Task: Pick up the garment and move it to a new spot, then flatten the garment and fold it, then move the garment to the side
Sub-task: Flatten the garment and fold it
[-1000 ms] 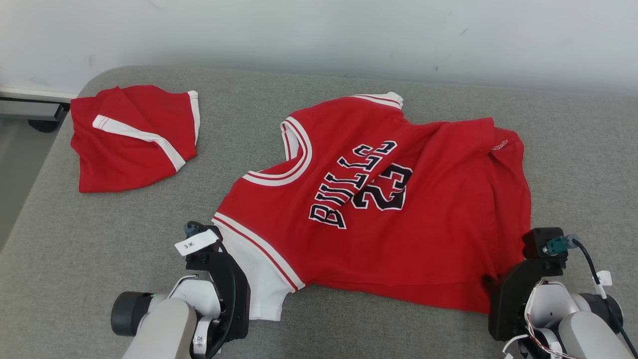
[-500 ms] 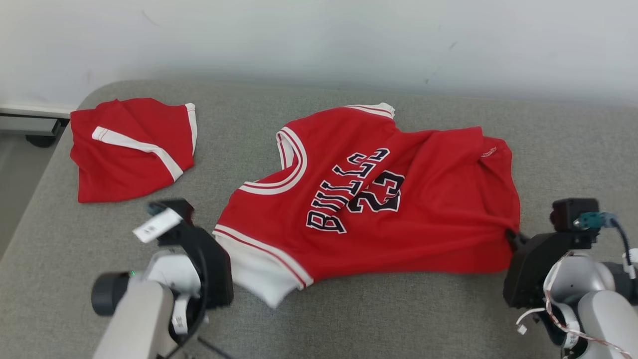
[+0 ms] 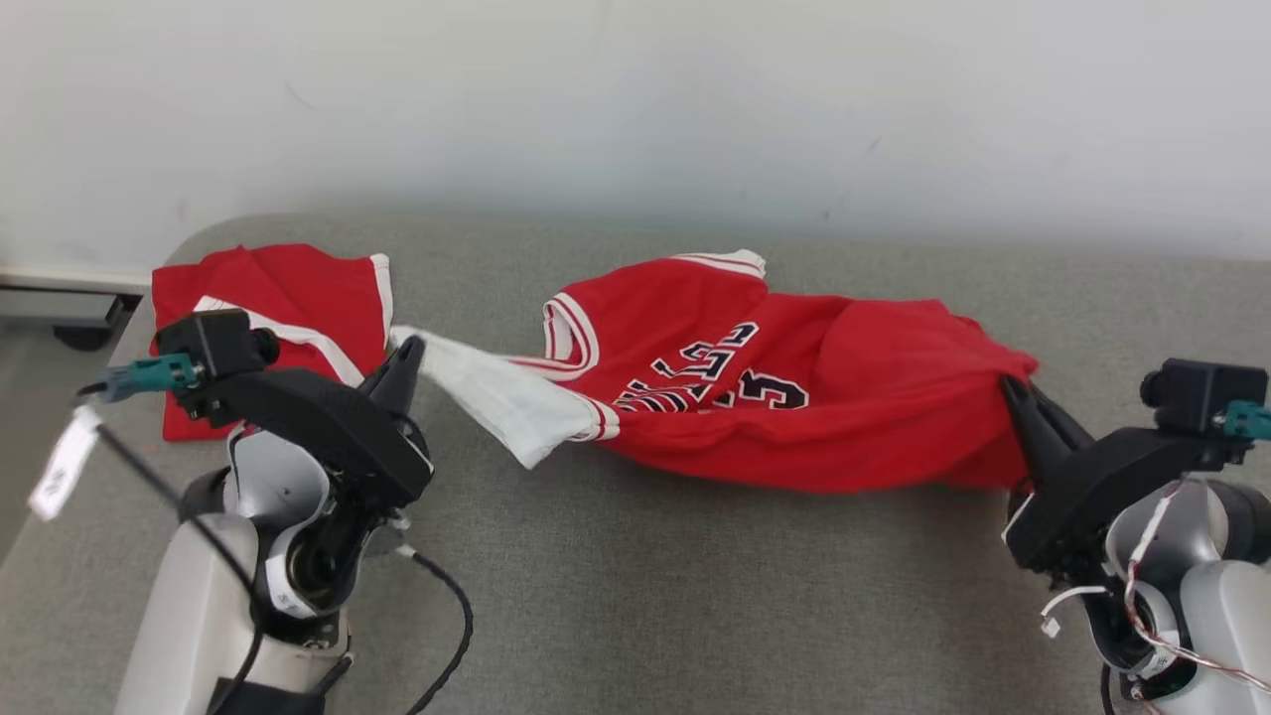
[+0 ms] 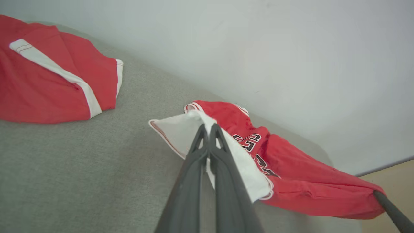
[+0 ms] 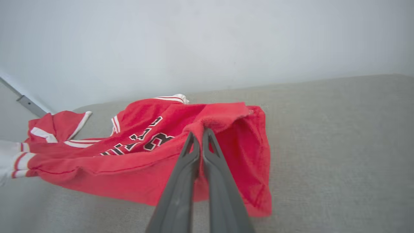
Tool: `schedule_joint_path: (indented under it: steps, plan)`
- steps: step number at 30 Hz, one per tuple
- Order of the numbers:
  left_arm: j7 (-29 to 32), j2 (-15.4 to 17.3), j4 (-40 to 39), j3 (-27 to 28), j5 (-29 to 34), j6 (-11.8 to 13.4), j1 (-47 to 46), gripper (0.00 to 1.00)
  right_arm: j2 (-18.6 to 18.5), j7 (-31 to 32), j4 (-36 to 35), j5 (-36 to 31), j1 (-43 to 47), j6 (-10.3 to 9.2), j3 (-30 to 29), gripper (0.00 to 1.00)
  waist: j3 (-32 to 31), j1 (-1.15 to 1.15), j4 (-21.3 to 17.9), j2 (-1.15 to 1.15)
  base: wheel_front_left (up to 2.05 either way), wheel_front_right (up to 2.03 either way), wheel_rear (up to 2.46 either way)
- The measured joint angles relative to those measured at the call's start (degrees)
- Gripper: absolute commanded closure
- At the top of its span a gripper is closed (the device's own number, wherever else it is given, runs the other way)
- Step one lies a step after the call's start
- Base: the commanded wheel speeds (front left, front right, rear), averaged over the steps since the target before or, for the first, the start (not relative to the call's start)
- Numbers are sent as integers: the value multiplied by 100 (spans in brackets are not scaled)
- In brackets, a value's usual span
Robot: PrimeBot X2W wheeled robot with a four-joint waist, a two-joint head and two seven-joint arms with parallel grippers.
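Observation:
The garment (image 3: 794,397) is a red jersey with white sleeves and dark lettering, stretched between both grippers above the grey padded table (image 3: 695,596). My left gripper (image 3: 409,348) is shut on its white sleeve (image 4: 181,129), pinched at the fingertips (image 4: 207,129). My right gripper (image 3: 1011,385) is shut on the red hem corner (image 5: 213,121) at the garment's right end. The middle of the jersey (image 5: 129,155) sags toward the table. In the left wrist view one finger of the right gripper (image 4: 393,212) shows at the lower right.
A second red garment with white stripes (image 3: 288,298) lies folded at the table's back left corner (image 4: 48,81). A pale wall (image 3: 635,99) rises right behind the table. The table's left edge drops to the floor (image 3: 30,397).
Both grippers have risen and lifted the jersey's ends off the table. The right gripper closed on the hem. The head camera has tilted up, so the whole scene sits lower.

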Motion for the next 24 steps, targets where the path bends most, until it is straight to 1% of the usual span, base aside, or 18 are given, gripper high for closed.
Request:
schedule_joint_path:
  steps: [1,2,4,5,9,12,15,17,19,21,22,24]
  plan:
    - [-131,-10,-142,-47,-319,0,19,100,43,-62,-109,152,-7,123,-14,100,-39,0,-14,0,0,0,0]
    - [-279,-7,-282,-81,-637,1,47,100,120,-145,-234,320,-29,159,-68,100,-78,0,-30,0,0,0,0]
    - [-593,8,-648,-187,-1255,42,59,100,192,-275,-526,611,-112,309,-182,100,-159,0,-69,0,0,0,0]
    - [-744,12,-856,-253,-1579,41,59,100,220,-354,-725,715,-147,346,-235,100,-199,0,-95,0,0,0,0]
    - [-1341,7,-1666,-515,-2416,41,41,100,270,-610,-1519,996,-228,520,-442,100,-338,-1,-225,0,0,0,0]
    - [-1711,4,-2250,-683,-3034,42,21,100,244,-726,-1963,1171,-321,590,-616,100,-434,0,-340,0,0,0,0]
    - [-1985,8,-2803,-840,-3697,42,-57,100,200,-745,-2187,1330,-495,631,-725,100,-523,-1,-460,-2,0,0,0]
    - [-2141,8,-3051,-896,-4116,42,-93,100,45,-686,-2061,1213,-598,632,-723,100,-570,-1,-544,-2,0,0,0]
    - [-2324,5,-3064,-909,-4197,42,-93,100,-77,-601,-1702,1137,-724,627,-711,100,-601,-1,-632,-2,0,0,0]
    - [-2560,7,-2855,-866,-4195,42,-92,100,-202,-459,-1205,981,-856,637,-541,100,-610,-1,-714,-2,0,0,0]
    - [-2679,8,-2692,-822,-4194,42,-90,100,-238,-391,-945,916,-918,679,-412,100,-604,-1,-753,-1,0,0,0]
    - [-2877,8,-2305,-801,-4142,42,-91,100,-243,-281,-480,827,-1043,720,-172,100,-559,-1,-807,-2,0,0,0]
